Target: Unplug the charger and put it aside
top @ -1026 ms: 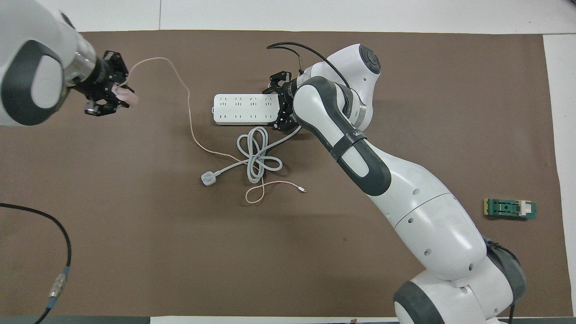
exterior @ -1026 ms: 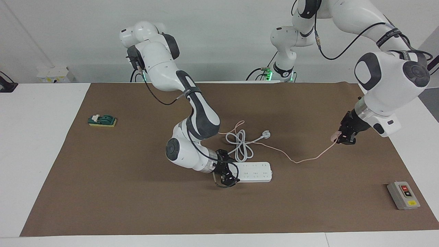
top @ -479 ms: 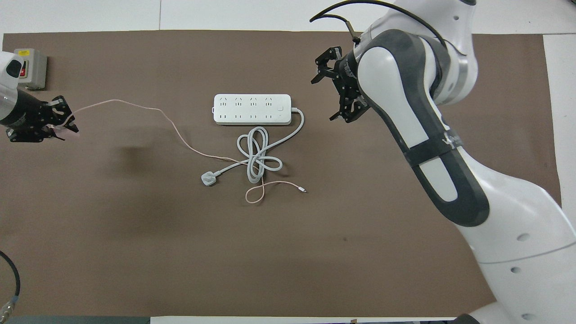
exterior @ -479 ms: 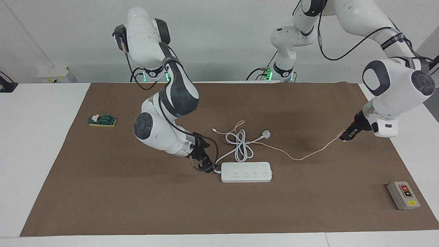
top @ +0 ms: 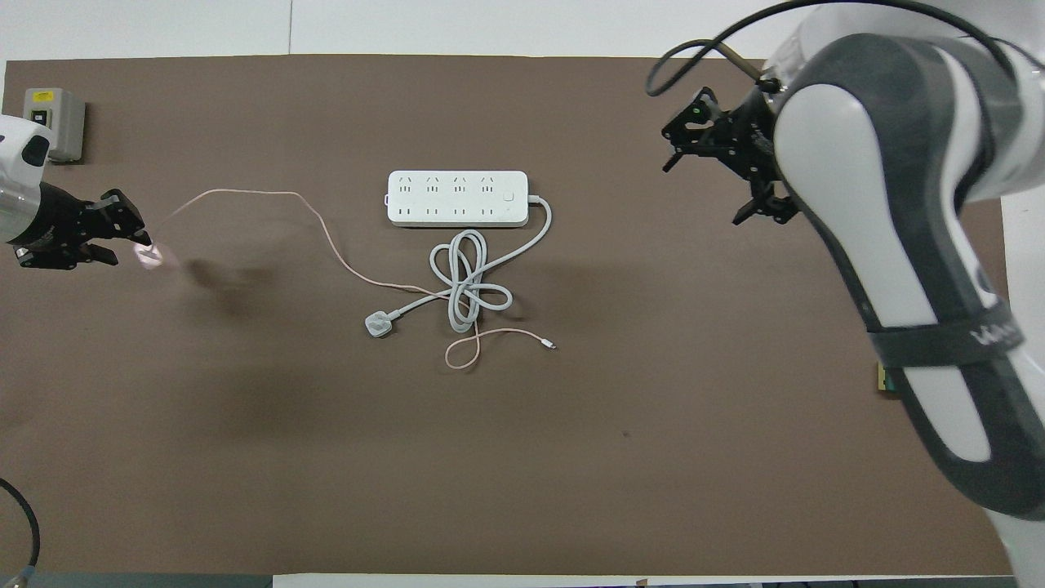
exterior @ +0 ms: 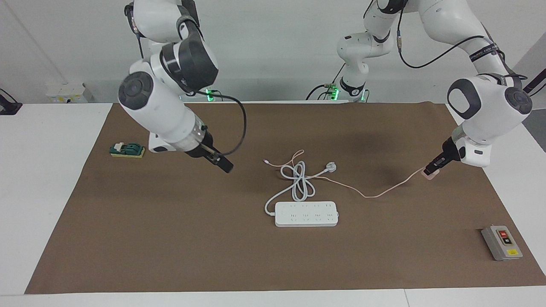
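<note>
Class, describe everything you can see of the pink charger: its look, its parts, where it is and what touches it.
The charger is a small pale-pink cube with a long thin pink cable. It is unplugged, in the air over the brown mat toward the left arm's end of the table, apart from the power strip. The left gripper is right above it, open. The cable trails in loose curves across the white cord and ends in a small connector.

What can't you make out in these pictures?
- Overhead view: the right arm hides nearly all of the green switch block.
- Both views: whether the charger touches the left gripper or is free; overhead it is blurred.
- Both views: the grey button box lettering is too small to read.
</note>
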Robot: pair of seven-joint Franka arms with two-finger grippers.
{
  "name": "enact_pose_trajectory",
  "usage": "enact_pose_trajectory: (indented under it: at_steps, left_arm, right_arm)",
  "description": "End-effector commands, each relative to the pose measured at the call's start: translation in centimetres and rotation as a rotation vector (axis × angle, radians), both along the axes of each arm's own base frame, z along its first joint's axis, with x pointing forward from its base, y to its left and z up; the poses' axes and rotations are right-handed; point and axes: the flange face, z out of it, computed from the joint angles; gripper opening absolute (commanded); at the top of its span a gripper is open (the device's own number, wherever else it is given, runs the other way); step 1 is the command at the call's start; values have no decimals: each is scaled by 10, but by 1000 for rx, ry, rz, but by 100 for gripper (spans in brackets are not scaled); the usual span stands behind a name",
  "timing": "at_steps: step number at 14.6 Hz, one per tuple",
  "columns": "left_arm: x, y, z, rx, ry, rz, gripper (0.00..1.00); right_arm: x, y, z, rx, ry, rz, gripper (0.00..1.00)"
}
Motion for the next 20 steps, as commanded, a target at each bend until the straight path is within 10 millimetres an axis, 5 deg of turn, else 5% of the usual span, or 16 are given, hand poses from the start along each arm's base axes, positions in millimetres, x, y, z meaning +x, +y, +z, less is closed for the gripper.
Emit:
enact_pose_trajectory:
  at_steps: [1,4,9,12,16,20]
  left_arm:
    - [1,-11,51,58,0,-110,100]
    - [-15,-27,90,49,31,-199,100]
    - [-58,-59,143,45,60,-271,100]
    - [-82,-57,145,32,98,-362,100]
    - [-78,-40,148,12,54,-378,100]
    - [-75,-58,150,21,60,-425,100]
  right_arm:
    - [-29,-41,35,-66,-78,286,100]
    - [-63,-66,60,-76,-83,324,100]
    - [-110,-81,59,-86,-64,302,100]
    - [-110,-84,55,-98,-62,300,100]
    - [-106,-76,53,-154,-93,320,100]
    - [-108,-71,54,-150,-89,301,100]
